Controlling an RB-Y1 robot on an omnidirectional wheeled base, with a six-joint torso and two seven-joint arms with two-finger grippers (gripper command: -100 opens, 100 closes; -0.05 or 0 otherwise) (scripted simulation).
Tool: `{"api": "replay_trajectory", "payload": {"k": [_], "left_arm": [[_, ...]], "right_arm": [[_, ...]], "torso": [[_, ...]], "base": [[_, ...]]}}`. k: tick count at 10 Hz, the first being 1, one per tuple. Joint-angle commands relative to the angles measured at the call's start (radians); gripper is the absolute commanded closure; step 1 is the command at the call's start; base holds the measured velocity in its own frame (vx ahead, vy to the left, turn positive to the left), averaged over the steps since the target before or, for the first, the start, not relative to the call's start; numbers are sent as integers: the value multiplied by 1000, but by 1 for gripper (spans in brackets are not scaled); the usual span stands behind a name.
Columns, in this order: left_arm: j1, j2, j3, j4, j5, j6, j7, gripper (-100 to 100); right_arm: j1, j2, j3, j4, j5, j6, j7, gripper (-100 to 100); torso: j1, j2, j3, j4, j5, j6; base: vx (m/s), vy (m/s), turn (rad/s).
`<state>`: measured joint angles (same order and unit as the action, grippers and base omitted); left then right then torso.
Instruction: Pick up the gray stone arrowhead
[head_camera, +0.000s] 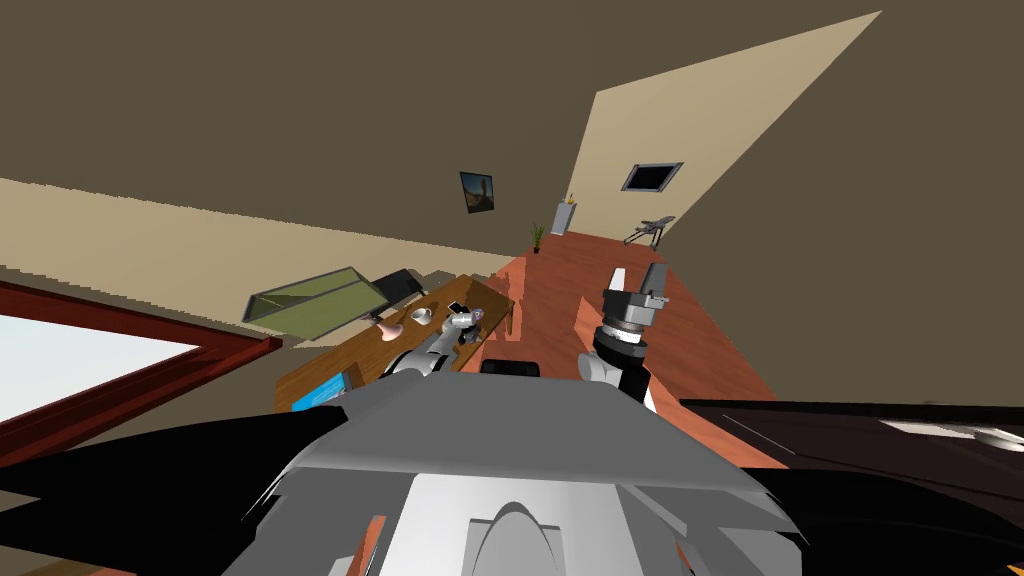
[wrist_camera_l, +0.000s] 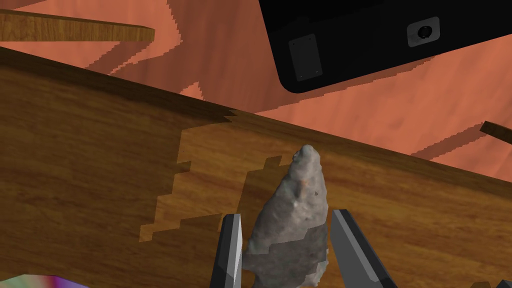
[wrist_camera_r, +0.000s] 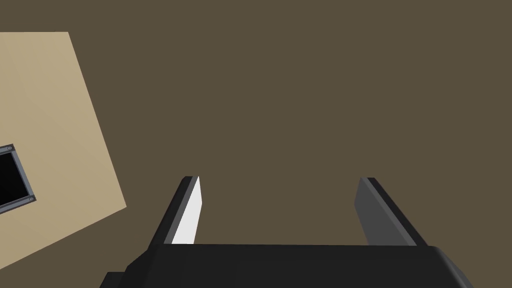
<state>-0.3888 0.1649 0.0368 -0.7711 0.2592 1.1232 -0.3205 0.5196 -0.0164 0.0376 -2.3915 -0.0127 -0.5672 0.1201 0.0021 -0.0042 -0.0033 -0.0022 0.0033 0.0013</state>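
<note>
— Left wrist view is where you should look first: the left tool (wrist_camera_l: 286, 214) has its fingers (wrist_camera_l: 231, 250) closed in on the gray arrowhead (wrist_camera_l: 292, 225), one blade against each side of its broad end.

— So you'd call it gripped?

— Gripped, I judge, but far back. The pointed end sticks out well past the fingertips, toward the nearby edge of the wooden surface (wrist_camera_l: 90, 175), with reddish floor (wrist_camera_l: 225, 50) beyond.

— What could spoil it?

— The stone is lumpy and tapers, and the blades are thin. If you lift fast, it may pivot between them or squeeze out forwards. So close to that edge, a dropped stone would likely go over onto the floor. I can't tell whether it is clear of the wood yet.

— And the head view?

— It gives you what the wrist doesn't. The left tool sits toward the surface's far end, by the edge on the floor side, with a white cup (head_camera: 421, 315) near it, further in from that edge. A wide swing could clip the cup. The stone itself is too small there to make out. You also get the right tool (head_camera: 636, 282), held up over the floor, well apart. Its own wrist view has its fingers spread wide with nothing between them.
</note>
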Motion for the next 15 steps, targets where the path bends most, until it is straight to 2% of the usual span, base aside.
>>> {"api": "replay_trajectory", "payload": {"k": [1, 2, 3, 5, 7, 8, 9, 10, 11, 12, 15], "left_arm": [[-15, 10, -3, 34, 13, -9, -6, 100], [-47, 31, -8, 76, 41, -23, -17, 100], [-47, 31, -8, 84, 41, -23, -17, 100], [-112, 74, -19, 161, 96, -51, -38, 100], [-112, 74, -19, 180, 96, -51, -38, 100], [-144, 95, -25, 214, 124, -65, -48, 100], [-144, 95, -25, 235, 124, -65, -48, 100], [-177, 116, -30, 276, 151, -79, -59, 100], [-177, 116, -30, 285, 151, -79, -59, 100], [-209, 137, -36, 322, 179, -93, -69, 100], [-210, 138, -34, 330, 179, -93, -71, 100]], "right_arm": [[0, 0, 0, 0, 0, 0, 0, 0], [0, 0, 0, 0, 0, 0, 0, 0], [0, 0, 0, 0, 0, 0, 0, 0], [0, 0, 0, 0, 0, 0, 0, 0], [0, 0, 0, 0, 0, 0, 0, 0], [0, 0, 0, 0, 0, 0, 0, 0], [0, 0, 0, 0, 0, 0, 0, 0], [0, 0, 0, 0, 0, 0, 0, 0], [0, 0, 0, 0, 0, 0, 0, 0], [0, 0, 0, 0, 0, 0, 0, 0], [0, 0, 0, 0, 0, 0, 0, 0]], "torso": [[0, 0, 0, 0, 0, 0], [0, 0, 0, 0, 0, 0], [0, 0, 0, 0, 0, 0], [0, 0, 0, 0, 0, 0], [0, 1, 1, 1, 0, 0], [1, 0, 0, 0, 0, -1], [1, 0, 0, 0, 0, -1], [1, 0, 0, 0, 0, -1], [0, 0, 0, 0, 0, -1], [0, 0, 0, 0, 0, -1], [1, -1, 0, 0, 0, -1]], "base": [[-32, -27, -14], [-35, -33, -32], [-29, -22, -14], [-48, -40, -42], [-29, -21, -6], [-27, -25, -34], [-25, -21, -16], [-37, -23, -30], [-32, -26, -18], [-50, -48, -27], [-15, -13, -5]]}}
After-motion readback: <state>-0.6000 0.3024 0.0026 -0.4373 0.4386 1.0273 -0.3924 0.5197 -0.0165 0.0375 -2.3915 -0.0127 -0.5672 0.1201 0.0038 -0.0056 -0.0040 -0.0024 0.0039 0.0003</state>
